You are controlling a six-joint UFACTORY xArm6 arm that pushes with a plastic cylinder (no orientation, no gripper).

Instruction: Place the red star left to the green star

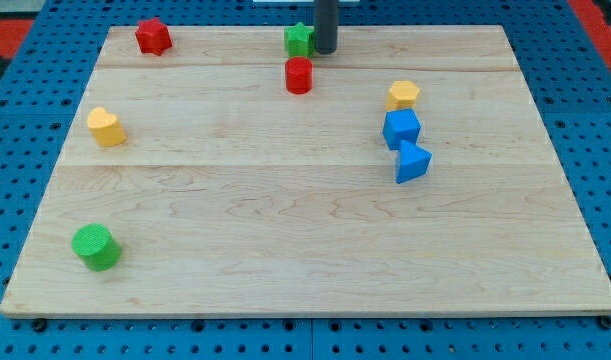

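The red star [153, 36] lies near the board's top left corner. The green star [299, 39] lies at the top edge, near the middle. My tip [325, 50] stands right against the green star's right side. The red star is well to the left of the green star, with a wide gap between them.
A red cylinder [298, 75] sits just below the green star. A yellow heart [105, 127] is at the left, a green cylinder [95, 246] at the bottom left. A yellow hexagon [403, 95], a blue cube [401, 128] and a blue triangle [412, 162] cluster at the right.
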